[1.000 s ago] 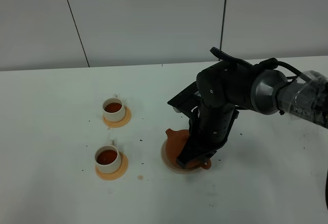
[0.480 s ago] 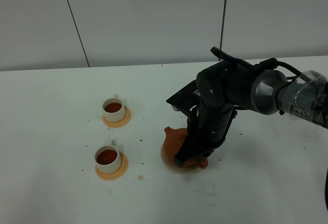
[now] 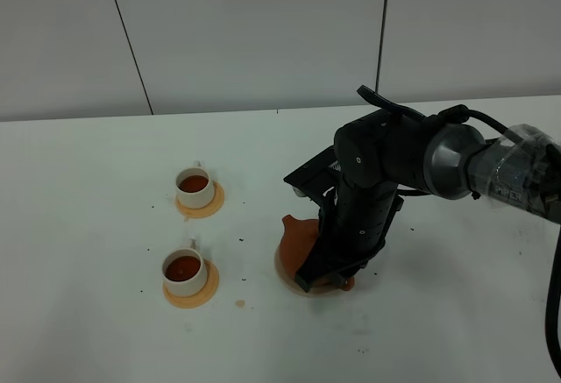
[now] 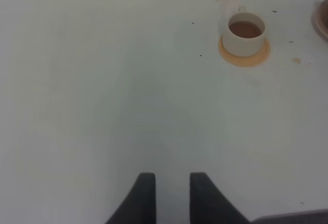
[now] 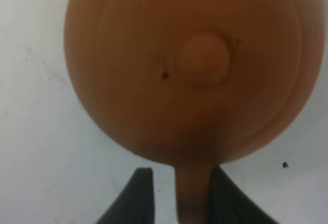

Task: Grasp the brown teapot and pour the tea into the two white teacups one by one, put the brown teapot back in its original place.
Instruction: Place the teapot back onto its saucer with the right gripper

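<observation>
The brown teapot rests on or just above the beige disc, its original place, right of the cups; the arm hides most of it. My right gripper is opening around its handle. In the right wrist view the lid and knob fill the frame and the handle runs between the fingers. The two white teacups, far and near, hold brown tea. My left gripper is open and empty over bare table; the near cup lies ahead of it.
Each cup stands on a small orange coaster. Dark specks and a small brown spot lie on the white table between the cups and the disc. A grey panelled wall stands behind the table.
My right arm has shifted slightly left and lower with the teapot over the disc. The cups and left gripper have not moved.
</observation>
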Available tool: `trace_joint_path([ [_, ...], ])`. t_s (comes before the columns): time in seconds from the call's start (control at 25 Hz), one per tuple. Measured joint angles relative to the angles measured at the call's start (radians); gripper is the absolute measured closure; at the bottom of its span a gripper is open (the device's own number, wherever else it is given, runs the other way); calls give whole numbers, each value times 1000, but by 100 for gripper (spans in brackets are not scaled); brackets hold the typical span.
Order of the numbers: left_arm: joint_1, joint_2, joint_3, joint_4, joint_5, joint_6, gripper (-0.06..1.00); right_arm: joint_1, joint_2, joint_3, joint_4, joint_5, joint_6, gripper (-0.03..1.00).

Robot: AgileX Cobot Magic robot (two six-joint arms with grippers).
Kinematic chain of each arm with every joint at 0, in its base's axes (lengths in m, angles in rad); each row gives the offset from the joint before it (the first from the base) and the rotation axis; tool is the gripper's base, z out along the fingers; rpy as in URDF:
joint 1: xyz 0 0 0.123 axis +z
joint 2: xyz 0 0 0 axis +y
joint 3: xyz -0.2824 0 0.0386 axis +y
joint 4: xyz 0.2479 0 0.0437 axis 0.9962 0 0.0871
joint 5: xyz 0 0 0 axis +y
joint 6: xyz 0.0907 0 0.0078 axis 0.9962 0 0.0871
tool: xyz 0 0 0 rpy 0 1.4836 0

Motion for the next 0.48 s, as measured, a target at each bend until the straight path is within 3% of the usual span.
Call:
trace_joint_path([
  [0.48, 0, 0, 0, 0, 0, 0, 71, 0, -3, 0, -37, -2, 5, 62],
])
